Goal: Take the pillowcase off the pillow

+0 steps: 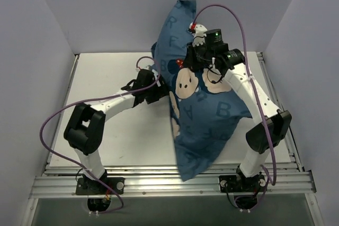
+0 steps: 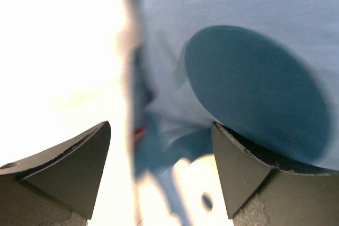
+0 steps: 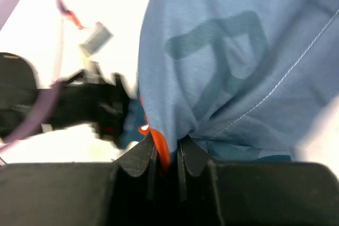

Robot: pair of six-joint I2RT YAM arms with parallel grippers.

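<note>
Pillowcase point(image 1: 204, 115) droops w/ its lower end over the near edge of the table point(image 1: 132, 130) btwn the arm bases, left gripper point(image 2: 161, 130) has jaws wide apart just beside the cloth's left edge, & farther back right gripper point(image 3: 165, 149) is pinched tight on a bunched fold, holding the cloth up.

Pillowcase point(image 1: 206, 115) between left arm point(image 1: 87, 125) and right arm point(image 1: 259, 104), overhanging table's point(image 1: 106, 78) near edge
</note>
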